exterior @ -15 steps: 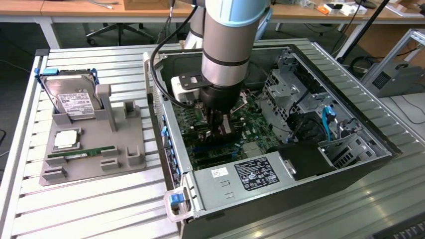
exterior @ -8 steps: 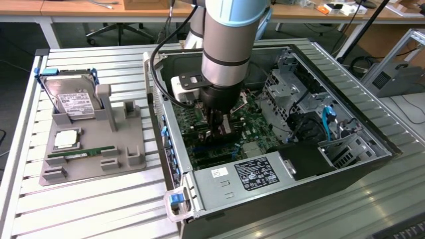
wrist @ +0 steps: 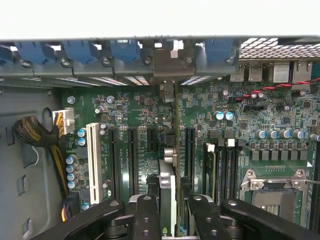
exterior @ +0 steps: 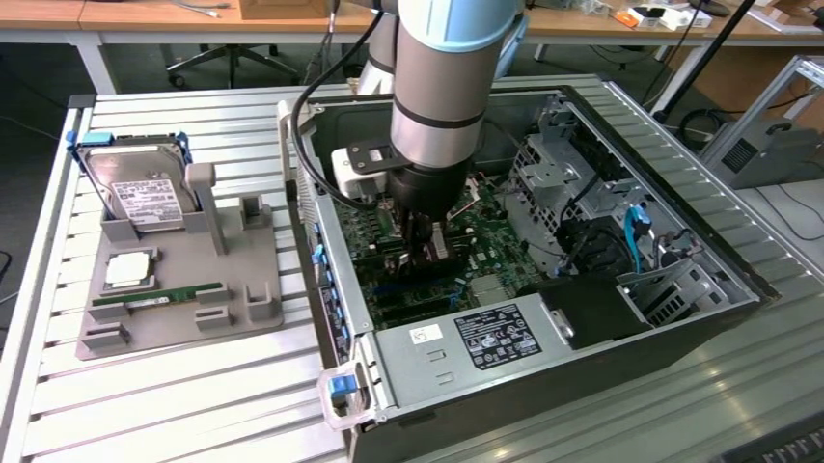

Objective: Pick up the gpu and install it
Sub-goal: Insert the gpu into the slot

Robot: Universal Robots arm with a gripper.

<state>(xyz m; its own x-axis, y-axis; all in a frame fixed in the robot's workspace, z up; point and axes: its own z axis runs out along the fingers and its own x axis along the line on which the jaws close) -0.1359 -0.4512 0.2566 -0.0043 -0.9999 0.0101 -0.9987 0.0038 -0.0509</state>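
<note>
One pincer (wrist: 172,212) is in play, and we find it closed narrowly on the gpu (wrist: 168,192), its two black fingers (wrist: 146,217) pressing the card's opposite faces. We judge the edge-on, upright hold to be deliberate: it keeps the card's contact edge facing the motherboard (wrist: 135,107) so that it can meet a slot squarely.

In the wrist view the gpu stands between the black expansion slots (wrist: 132,152), its far end reaching toward the rear wall of the case, where a metal bracket (wrist: 172,62) sits among the blue slot clips (wrist: 80,50). We cannot tell whether the card is fully seated or just above its slot.

In the exterior view the pincer (exterior: 429,246) hangs straight down from the arm (exterior: 445,77) into the open computer case (exterior: 721,260), the gpu (exterior: 438,243) showing as a thin pale strip below it. Of the card itself we see a slim green board edge with a silver-grey face; its cooler is hidden from us.

Outward, the white slot (wrist: 92,160) lies beside the black ones and an empty processor socket (wrist: 272,187) sits apart. On the exterior view's left, a grey fixture (exterior: 245,289) on the table still carries a hard drive (exterior: 142,198) and a memory stick (exterior: 161,297), well apart from the case.
</note>
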